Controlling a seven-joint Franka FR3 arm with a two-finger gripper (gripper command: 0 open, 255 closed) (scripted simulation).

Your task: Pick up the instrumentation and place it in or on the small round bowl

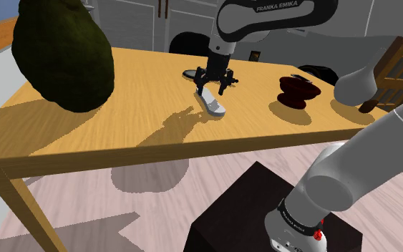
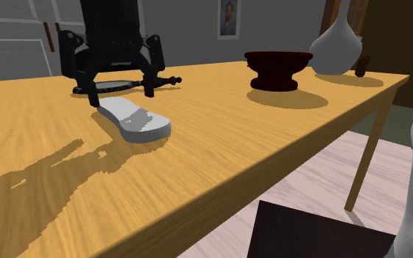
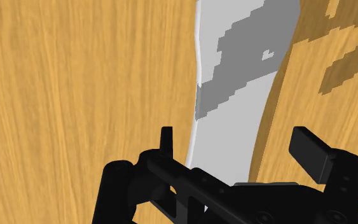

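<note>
End effector is down low over the tabletop, fingers spread and straddling one end of the flat grey device, not pinching it yet. Nothing's lifted: grasp, carry and drop-off at the dark red bowl, well apart from it, all remain.

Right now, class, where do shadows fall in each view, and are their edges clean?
Shoulder view: the arm's shadow lies on the table, left of the grey tool. Second exterior view: that shadow has jagged, stepped edges; the bowl darkens the wood beneath it. Wrist view: blocky grey shade crosses the tool.
</note>
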